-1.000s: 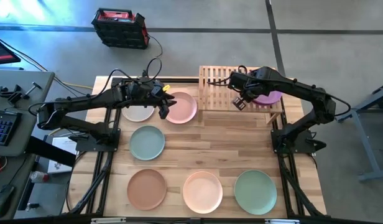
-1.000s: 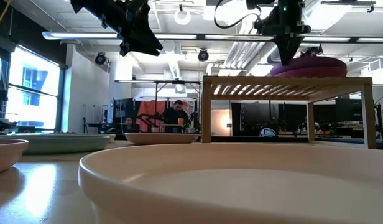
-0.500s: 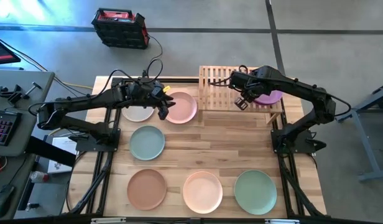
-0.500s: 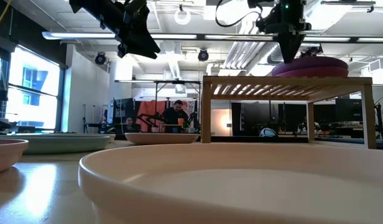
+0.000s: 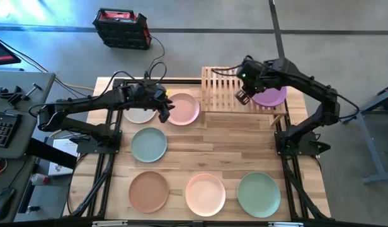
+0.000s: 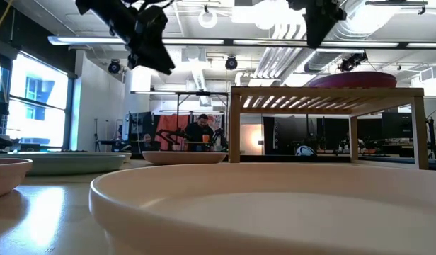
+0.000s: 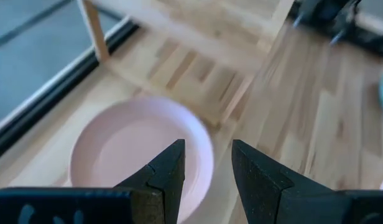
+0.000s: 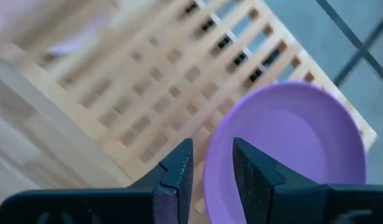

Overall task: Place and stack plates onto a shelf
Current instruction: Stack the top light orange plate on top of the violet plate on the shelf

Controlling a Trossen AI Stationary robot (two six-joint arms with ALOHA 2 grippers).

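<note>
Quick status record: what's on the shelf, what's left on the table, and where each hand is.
on shelf: purple plate, right end of shelf
on table: six plates; pink plate, sage plate, tan plate, cream plate, green plate, beige plate
left hand: open, above pink plate's rim, holding nothing
right hand: open, raised over shelf, clear of purple plate

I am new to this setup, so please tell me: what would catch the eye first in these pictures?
The purple plate stands out, lying on the right end of the wooden shelf, with the right gripper open just above its edge. The left gripper, also open, hovers over the pink plate beside the shelf. Five more plates lie spread over the table.
</note>
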